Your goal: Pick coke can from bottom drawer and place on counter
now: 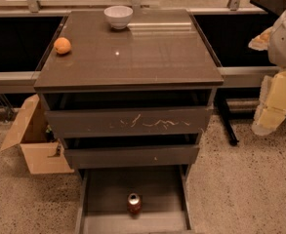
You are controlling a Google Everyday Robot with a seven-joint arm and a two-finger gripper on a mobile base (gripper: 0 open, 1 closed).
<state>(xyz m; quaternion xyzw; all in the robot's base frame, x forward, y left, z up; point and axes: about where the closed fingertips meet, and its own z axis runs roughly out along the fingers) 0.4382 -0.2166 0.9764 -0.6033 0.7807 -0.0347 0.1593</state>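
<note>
Camera view shows red, silver-topped coke can (134, 203) upright, gripper (273, 104) far right.

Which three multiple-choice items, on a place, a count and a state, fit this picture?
1. Where is the coke can? A on the counter; B in the bottom drawer; C in the bowl.
2. How many things lie on the counter? A two; B three; C four.
3. The bottom drawer is: A shut; B open; C removed.
Key: 1 B, it stands in that drawer; 2 A, only orange and bowl; 3 B, its inside shows. The pincer is at right, beside the counter.
</note>
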